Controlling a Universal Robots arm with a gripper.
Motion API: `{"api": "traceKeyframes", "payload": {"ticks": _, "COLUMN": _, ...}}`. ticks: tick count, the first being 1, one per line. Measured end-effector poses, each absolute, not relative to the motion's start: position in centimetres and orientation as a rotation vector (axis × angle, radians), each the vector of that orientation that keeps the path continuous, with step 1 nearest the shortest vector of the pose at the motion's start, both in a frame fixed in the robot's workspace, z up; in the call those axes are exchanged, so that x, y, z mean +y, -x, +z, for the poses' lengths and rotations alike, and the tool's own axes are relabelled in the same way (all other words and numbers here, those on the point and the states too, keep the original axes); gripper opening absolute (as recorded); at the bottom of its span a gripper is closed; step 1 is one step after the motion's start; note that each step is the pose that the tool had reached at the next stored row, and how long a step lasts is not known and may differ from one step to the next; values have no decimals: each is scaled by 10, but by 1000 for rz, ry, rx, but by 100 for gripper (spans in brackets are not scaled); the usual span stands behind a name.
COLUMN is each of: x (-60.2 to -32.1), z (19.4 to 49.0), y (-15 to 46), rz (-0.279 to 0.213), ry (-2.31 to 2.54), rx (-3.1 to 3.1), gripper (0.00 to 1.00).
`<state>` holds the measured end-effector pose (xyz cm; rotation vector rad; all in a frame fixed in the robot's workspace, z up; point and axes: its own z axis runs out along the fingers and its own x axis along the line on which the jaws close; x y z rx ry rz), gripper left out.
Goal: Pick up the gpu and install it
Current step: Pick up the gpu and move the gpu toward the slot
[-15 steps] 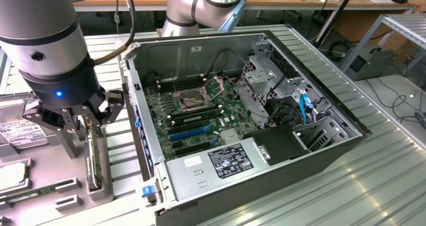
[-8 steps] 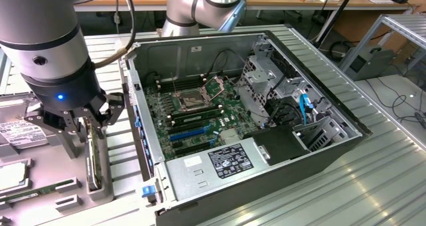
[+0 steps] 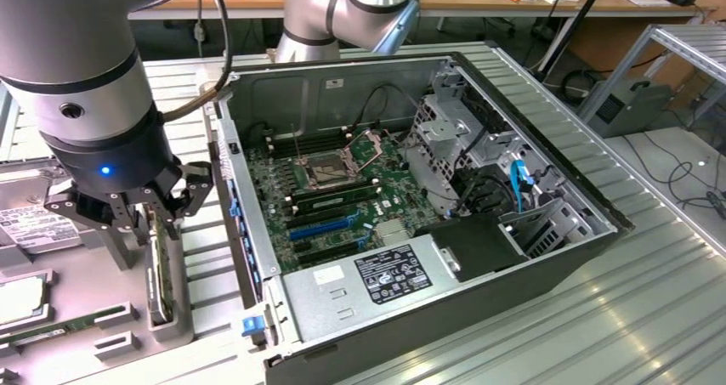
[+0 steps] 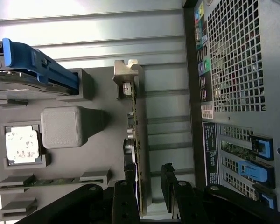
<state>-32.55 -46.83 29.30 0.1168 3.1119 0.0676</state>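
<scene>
**Black and half open over the gpu**

Holding the claw half open astride the card, gripping nothing. Standing the card on edge in the grey holder on the bench, beside the computer case. Showing, from the wrist, its silver bracket at the end far from the claw, long axis lying along the case side, leaving bare bench slats between.

Bright, seemingly overhead light; white glare on the ribbed table
</scene>
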Motion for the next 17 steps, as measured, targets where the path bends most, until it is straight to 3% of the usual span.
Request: {"api": "traceKeyframes", "payload": {"ticks": 17, "x": -468, "z": 281, "y": 327, "rz": 67, "ry": -116, "rx": 3112, "gripper": 36}}
